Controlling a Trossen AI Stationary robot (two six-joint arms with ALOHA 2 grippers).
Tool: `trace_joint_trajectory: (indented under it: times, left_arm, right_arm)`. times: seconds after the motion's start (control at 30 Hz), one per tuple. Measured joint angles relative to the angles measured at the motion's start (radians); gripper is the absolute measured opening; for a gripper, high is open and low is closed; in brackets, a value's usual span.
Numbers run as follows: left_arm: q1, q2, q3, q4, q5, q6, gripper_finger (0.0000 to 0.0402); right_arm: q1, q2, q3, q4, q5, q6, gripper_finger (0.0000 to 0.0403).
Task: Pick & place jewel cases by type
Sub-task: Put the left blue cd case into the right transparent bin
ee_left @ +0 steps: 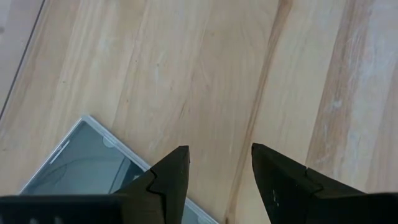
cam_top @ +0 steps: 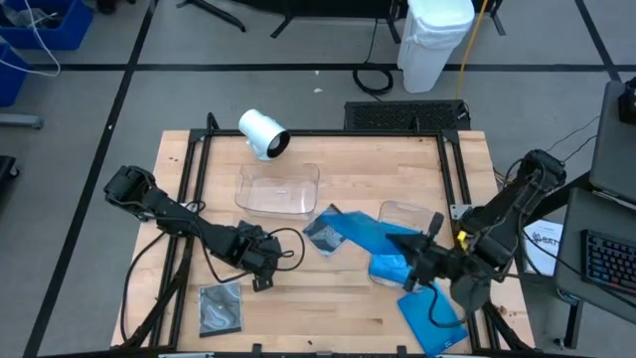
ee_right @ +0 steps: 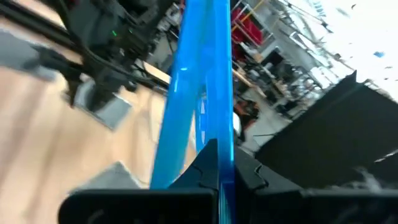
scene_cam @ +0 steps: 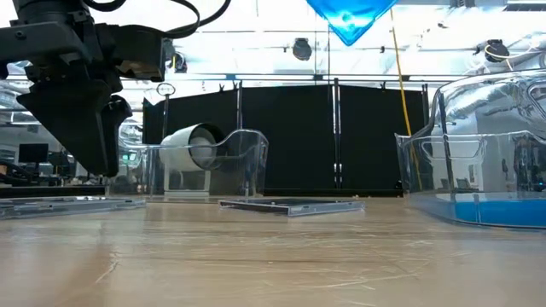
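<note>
My right gripper (cam_top: 415, 251) is shut on a bright blue jewel case (cam_top: 360, 233), held high over the table's right half; only the case's lower corner (scene_cam: 348, 19) shows in the low view. Two more blue cases (cam_top: 393, 268) (cam_top: 433, 318) lie near the right arm, and blue (scene_cam: 478, 209) shows at the bottom of the right clear tray. My left gripper (cam_top: 260, 270) (ee_left: 221, 158) hangs open just above the bare wood. One grey case (cam_top: 221, 308) (ee_left: 87, 165) lies flat beside it, and another (cam_top: 326, 235) (scene_cam: 290, 205) lies flat mid-table. My right gripper pinches the blue jewel case between its two fingers, one on each flat face, near one edge (ee_right: 214, 155). The case stands edge-on and runs forward from the fingers (ee_right: 245, 171). It is lifted clear of the table, with one corner pointing down.
A clear tray (cam_top: 278, 189) sits far of centre and a second (cam_top: 407, 214) to its right. A white cylinder (cam_top: 263, 132) lies on its side at the far edge. Black frame rails (cam_top: 189, 199) run along the table's sides. Bare wood shows at near centre.
</note>
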Motion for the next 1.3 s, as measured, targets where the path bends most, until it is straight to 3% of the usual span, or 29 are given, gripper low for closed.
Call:
trace_joint_trajectory:
  times: [0.1,0.43,0.57,0.8,1.3]
  left_arm:
    - [0.0,0.0,0.0,0.0,0.0,-0.002,0.0179]
    - [0.0,0.0,0.0,0.001,0.0,0.0,0.0179]
    - [0.0,0.0,0.0,0.001,0.0,0.0,0.0179]
    - [0.005,-0.001,0.001,0.001,-0.001,0.022,0.0179]
    - [0.007,-0.001,0.001,0.003,-0.002,0.024,0.0179]
  right_arm:
    - [0.018,0.002,0.0,-0.056,-0.049,0.089,0.0]
    - [-0.08,-0.031,0.001,-0.33,-0.554,0.464,0.0]
    - [-0.14,-0.081,0.012,-0.52,-0.673,0.63,0.0]
    - [-0.156,-0.156,0.135,-0.762,-0.674,0.731,0.0]
    - [-0.207,-0.237,0.179,-0.854,-0.653,0.628,0.0]
